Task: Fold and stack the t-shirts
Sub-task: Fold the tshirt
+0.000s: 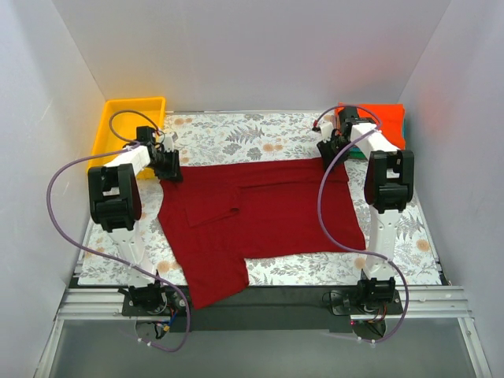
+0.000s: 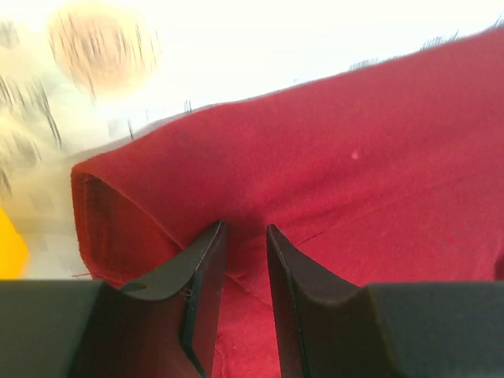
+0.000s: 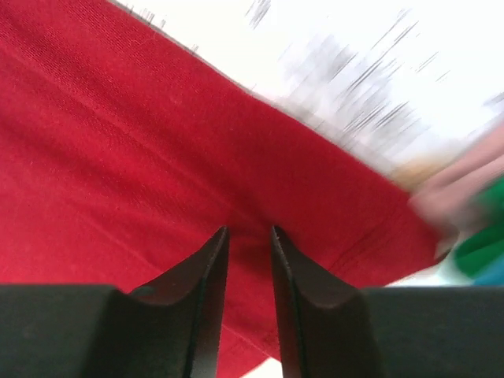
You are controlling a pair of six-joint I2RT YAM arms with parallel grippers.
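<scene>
Left claw [image 2: 242,236], right claw [image 3: 249,236]: both narrow, each part open at far edge of crimson t-shirt [image 1: 268,213]. Risk: shallow pinch slips, or uneven pull skews fold.

Crimson t-shirt [image 1: 260,216] spread centrally, orange-red t-shirt [image 1: 379,116] atop teal t-shirt [image 3: 476,236], far right

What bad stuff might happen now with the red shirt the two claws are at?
The left claw and right claw might each pinch only a thin edge of the dark red t-shirt, so it may slip out. Its lower sleeve reaches past the floral cloth and might drag or bunch.
</scene>
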